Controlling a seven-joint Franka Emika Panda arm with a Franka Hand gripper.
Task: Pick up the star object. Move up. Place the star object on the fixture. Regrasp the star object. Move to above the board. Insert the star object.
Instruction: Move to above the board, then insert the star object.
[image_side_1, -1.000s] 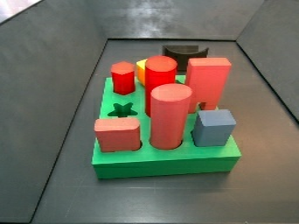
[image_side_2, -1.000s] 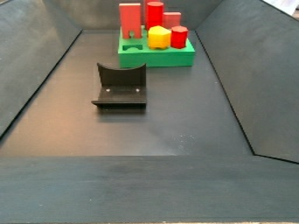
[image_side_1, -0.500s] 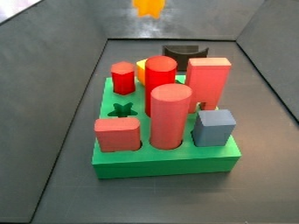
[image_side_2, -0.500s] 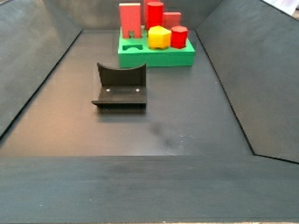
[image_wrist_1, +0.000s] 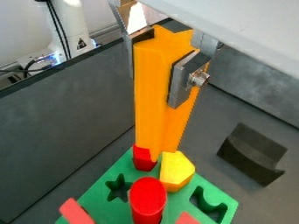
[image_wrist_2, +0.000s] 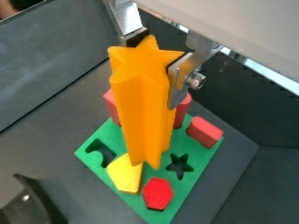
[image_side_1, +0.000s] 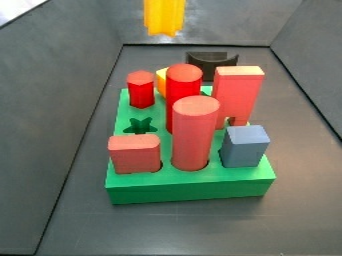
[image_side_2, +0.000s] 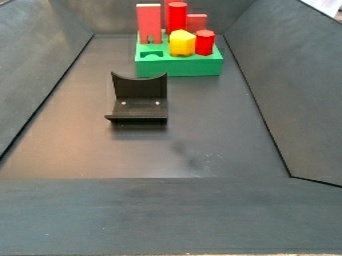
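Note:
My gripper (image_wrist_1: 158, 61) is shut on the star object (image_wrist_1: 158, 105), a long yellow-orange star-section prism that hangs upright from the fingers. Both wrist views show it (image_wrist_2: 142, 114) high above the green board (image_side_1: 187, 185). In a side view only its lower end (image_side_1: 163, 15) shows at the top edge, behind the board; the gripper itself is out of frame there. The dark star-shaped hole (image_side_1: 138, 126) is open at the board's left side. The black fixture (image_side_2: 136, 98) stands apart from the board, with nothing on it.
The board (image_side_2: 194, 68) bears red cylinders (image_side_1: 195, 130), a tall salmon block (image_side_1: 241, 92), a salmon block (image_side_1: 134, 152), a blue-grey block (image_side_1: 246, 143) and a yellow block (image_side_2: 182, 42). Dark sloped walls enclose the floor.
The star object has moved level into the side view at the top edge: unseen a second ago, its tip half a second ago, more of it now.

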